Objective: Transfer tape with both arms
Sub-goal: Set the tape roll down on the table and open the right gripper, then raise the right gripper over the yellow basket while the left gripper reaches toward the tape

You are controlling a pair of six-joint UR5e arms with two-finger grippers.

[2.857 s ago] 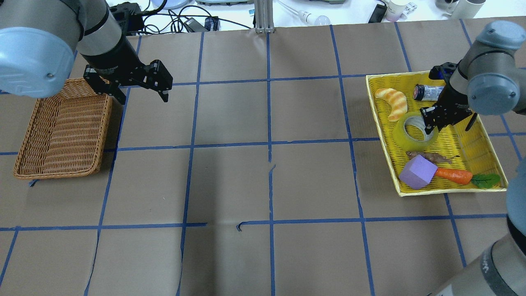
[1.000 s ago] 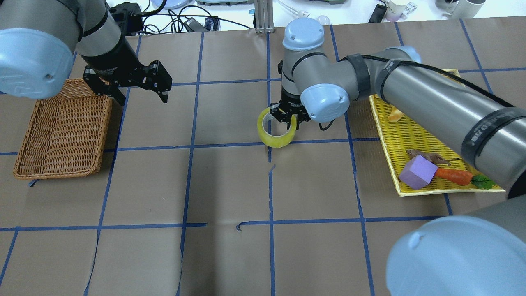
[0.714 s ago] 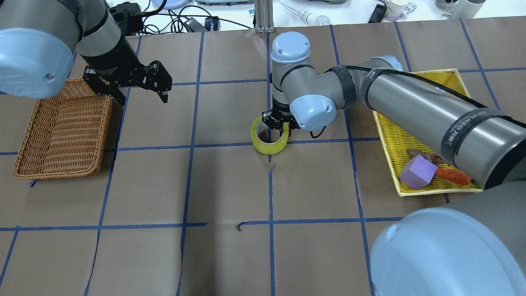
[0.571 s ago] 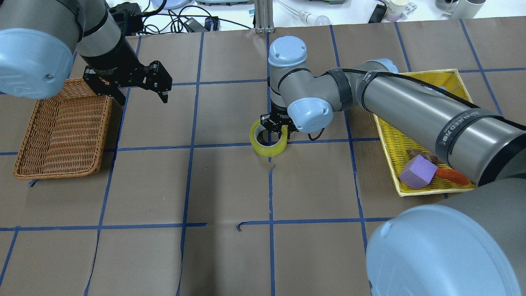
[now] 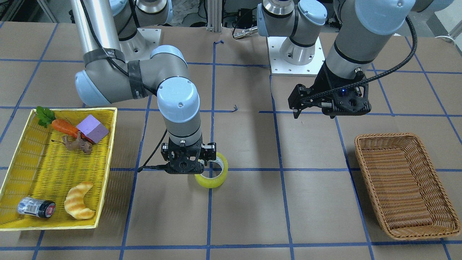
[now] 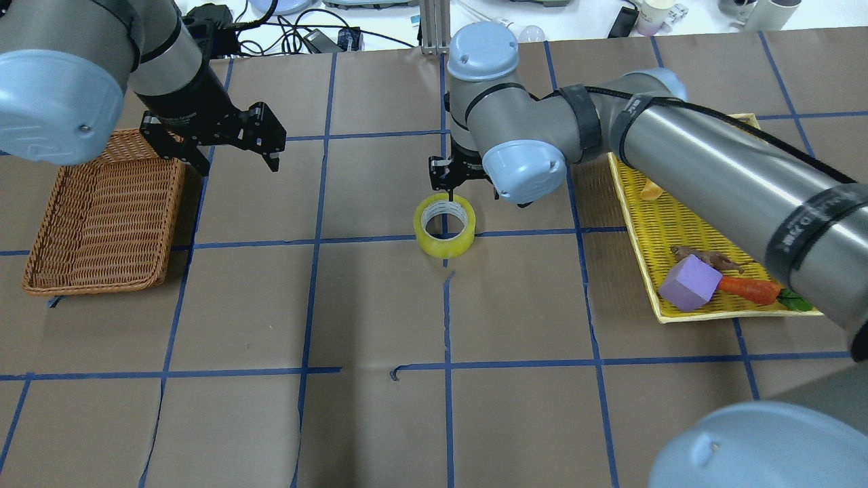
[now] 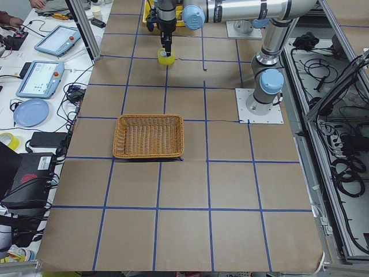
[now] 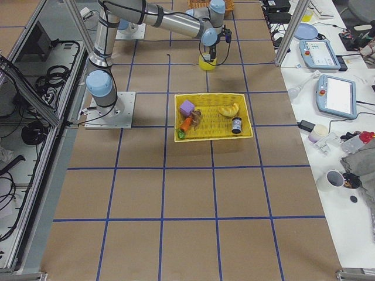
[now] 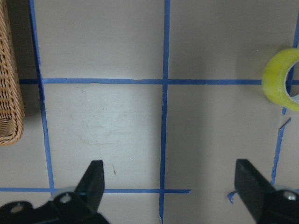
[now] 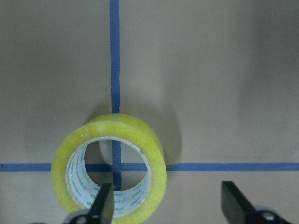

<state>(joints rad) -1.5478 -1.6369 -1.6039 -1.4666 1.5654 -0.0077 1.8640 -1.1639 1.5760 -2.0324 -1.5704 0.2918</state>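
Since the tape (image 6: 442, 245) lies flat, hole upward, on a grid crossing (image 6: 445, 236) at mid-frame overhead, we find the right gripper (image 5: 189, 162) just above it, fingers apart, seemingly clear of it. The left gripper (image 6: 236, 157), fingers also apart, hangs upper left, the roll well toward frame right of it.

— What colour is the tape (image 6: 444, 245)?
— Translucent yellow-green, whitish inside with green print.
— And around it?
— Brown paper table (image 6: 380, 305) crossed by a blue grid (image 6: 380, 238); a yellow mesh tray (image 5: 47, 162); a tan woven basket (image 5: 404, 180); a purple block (image 5: 92, 129).
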